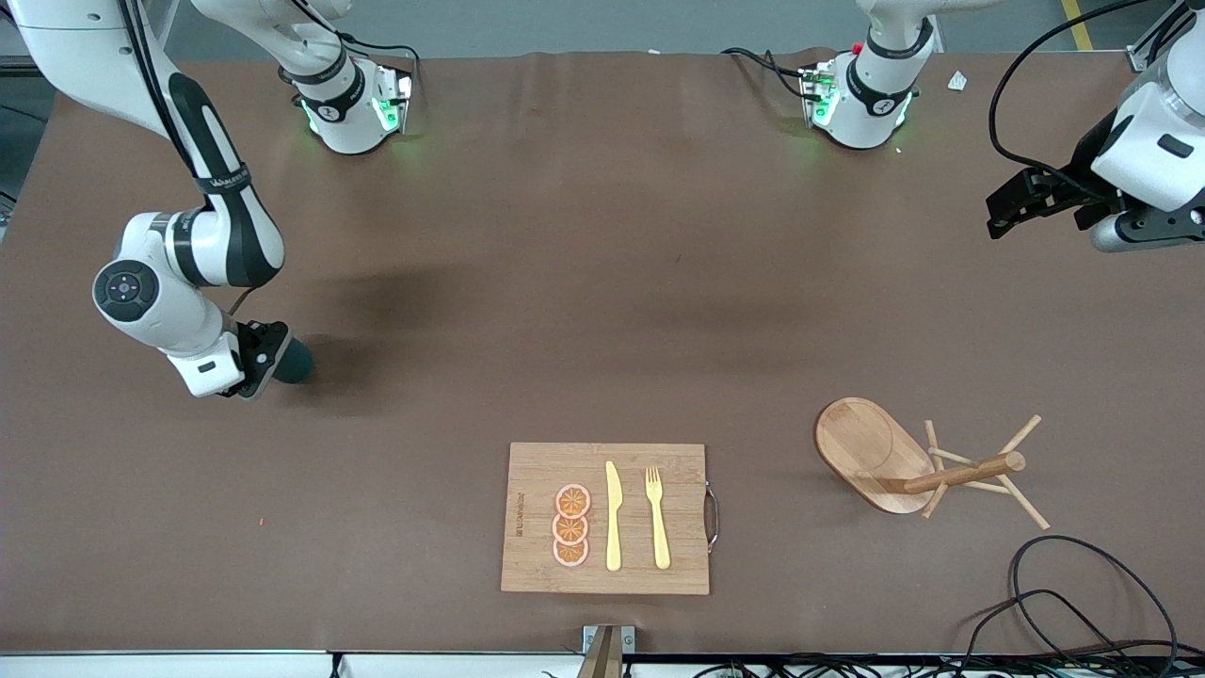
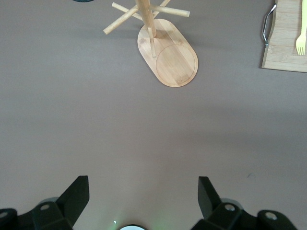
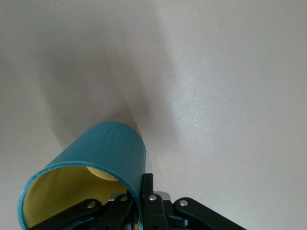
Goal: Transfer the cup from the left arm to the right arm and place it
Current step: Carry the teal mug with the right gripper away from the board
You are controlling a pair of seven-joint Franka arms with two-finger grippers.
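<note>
The cup is dark teal and hangs tilted, low over the table at the right arm's end. My right gripper is shut on its wall. In the right wrist view the cup shows ribbed teal sides and a yellow inside. There the right gripper pinches the rim, one finger inside and one finger outside. Whether the cup's base touches the table I cannot tell, and its handle is hidden. My left gripper hangs open and empty over the left arm's end of the table, shown as the left gripper over bare brown surface.
A wooden chopping board with orange slices, a yellow knife and a fork lies near the front camera. Toward the left arm's end stands a wooden mug tree. Black cables curl at the near corner.
</note>
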